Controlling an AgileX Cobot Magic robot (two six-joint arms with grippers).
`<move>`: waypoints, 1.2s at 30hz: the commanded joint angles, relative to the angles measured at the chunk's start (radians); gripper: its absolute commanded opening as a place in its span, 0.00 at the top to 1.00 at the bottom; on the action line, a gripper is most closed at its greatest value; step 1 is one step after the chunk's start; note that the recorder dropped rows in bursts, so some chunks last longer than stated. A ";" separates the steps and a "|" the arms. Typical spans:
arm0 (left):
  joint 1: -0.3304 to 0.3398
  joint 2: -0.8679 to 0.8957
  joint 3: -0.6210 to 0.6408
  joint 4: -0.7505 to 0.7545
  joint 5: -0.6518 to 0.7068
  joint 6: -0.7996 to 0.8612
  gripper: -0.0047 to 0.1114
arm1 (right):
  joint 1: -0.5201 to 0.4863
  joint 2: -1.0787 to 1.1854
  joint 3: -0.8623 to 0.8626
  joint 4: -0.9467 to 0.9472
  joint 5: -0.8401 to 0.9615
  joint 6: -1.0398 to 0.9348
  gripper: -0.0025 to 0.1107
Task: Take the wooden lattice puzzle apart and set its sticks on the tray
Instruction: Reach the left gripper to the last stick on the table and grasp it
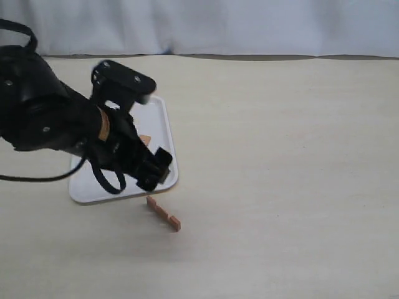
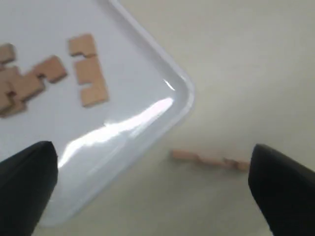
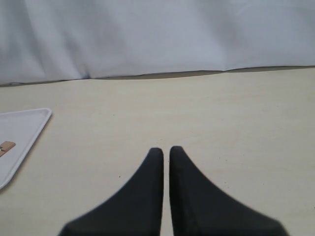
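wooden stick just beside tray | left end effector apart, empty, near stick | right end effector together

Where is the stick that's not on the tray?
Exterior view, left of centre: the stick lies on the table, just off a corner of the tray.

This looks like a robotics lab test bench. A white tray sits on a bare cream tabletop, a plain white curtain hangs as backdrop beyond the tray, and a black robot arm reaches over the tray.
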 commanded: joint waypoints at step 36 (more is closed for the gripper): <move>-0.055 0.217 -0.003 -0.163 -0.112 0.128 0.11 | 0.000 -0.004 0.002 0.004 -0.004 -0.005 0.94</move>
